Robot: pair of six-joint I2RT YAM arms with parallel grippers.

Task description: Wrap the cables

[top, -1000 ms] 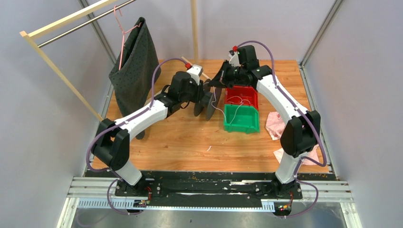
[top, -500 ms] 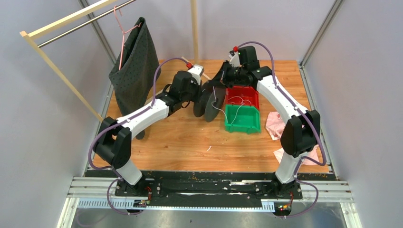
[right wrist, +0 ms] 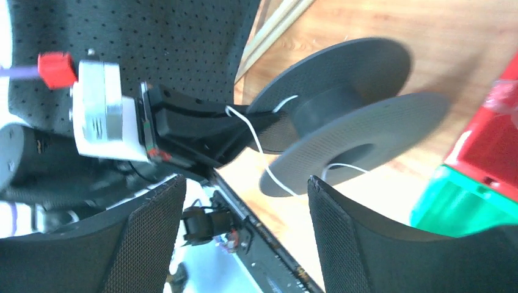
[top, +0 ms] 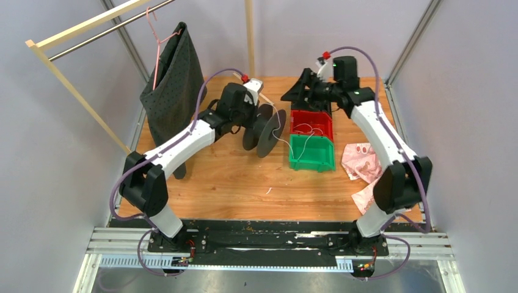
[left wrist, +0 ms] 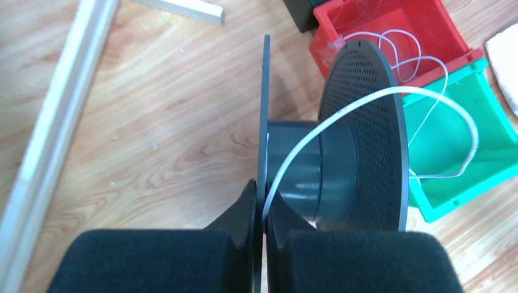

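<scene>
1. The thin white cable (left wrist: 400, 90) looks very light and floppy. It will bend any way and cannot be pushed, only pulled.
2. It goes over the big dark grey plastic spool (left wrist: 317, 177). Its loose loops lie in the red plastic bin (left wrist: 421, 24) and the green plastic bin (left wrist: 488, 97), just beside the spool.
3. The left gripper (left wrist: 262, 201) has its fingers pressed tight on the thin rim of one spool disc. The cable's end seems to be pinched there too.
4. The right gripper (right wrist: 244, 183) has its fingers wide apart with nothing in them. It hangs near the spool, on the bin side.
5. I think the best place to hold is the free bit between the spool and the bins.
6. A soft pinch is enough. A hard tug could slip the end loose.
</scene>
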